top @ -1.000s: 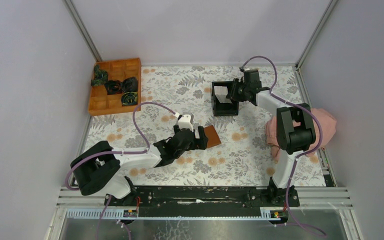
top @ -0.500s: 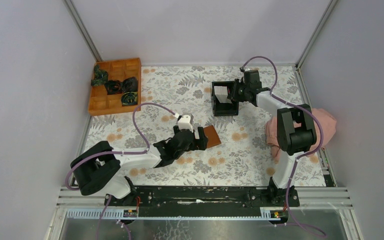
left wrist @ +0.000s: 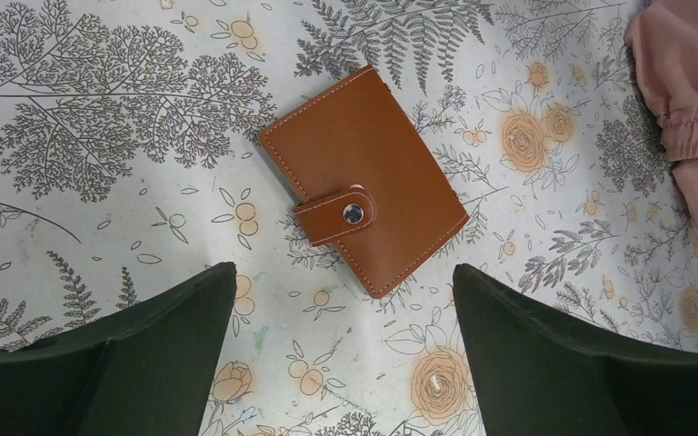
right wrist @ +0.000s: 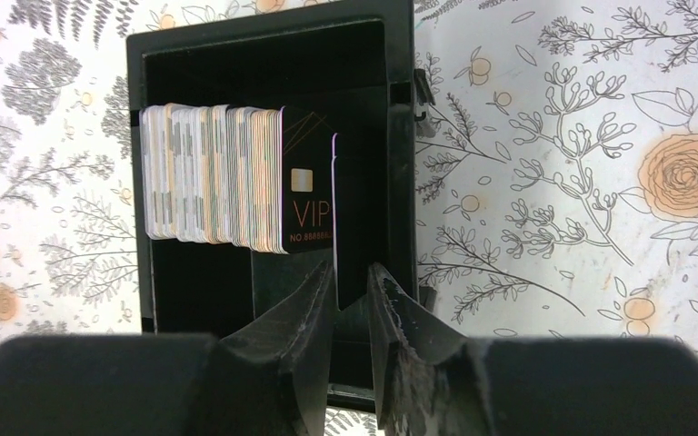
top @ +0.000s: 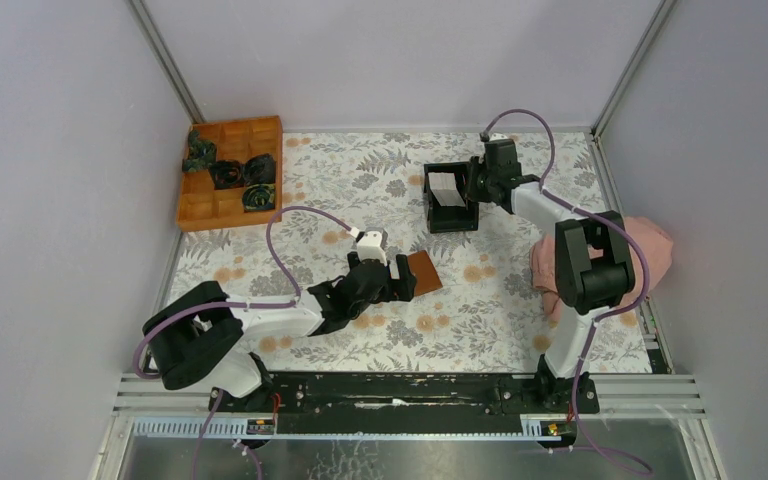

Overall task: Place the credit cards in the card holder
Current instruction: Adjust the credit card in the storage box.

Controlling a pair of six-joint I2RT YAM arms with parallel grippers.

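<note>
Credit cards (top: 444,188) stand in a black box (top: 450,224) just right of centre, with the right gripper (top: 470,183) at its wall. Card holder (top: 423,271) lies just ahead of the left gripper (top: 400,277).

Left wrist: holder snapped closed, flat, beyond and between wide-spread fingers (left wrist: 173,318).

Right wrist: cards stacked on edge; part-open jaws straddle one black card (right wrist: 351,218) beside the stack.

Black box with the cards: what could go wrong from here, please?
1. The right gripper straddles one dark card beside a tightly packed stack in the black box; the neighbouring VIP card may drag out too, or the card may slip.
2. The wallet lies closed, strap snapped, below the open left gripper; cards cannot enter until it is opened.
</note>
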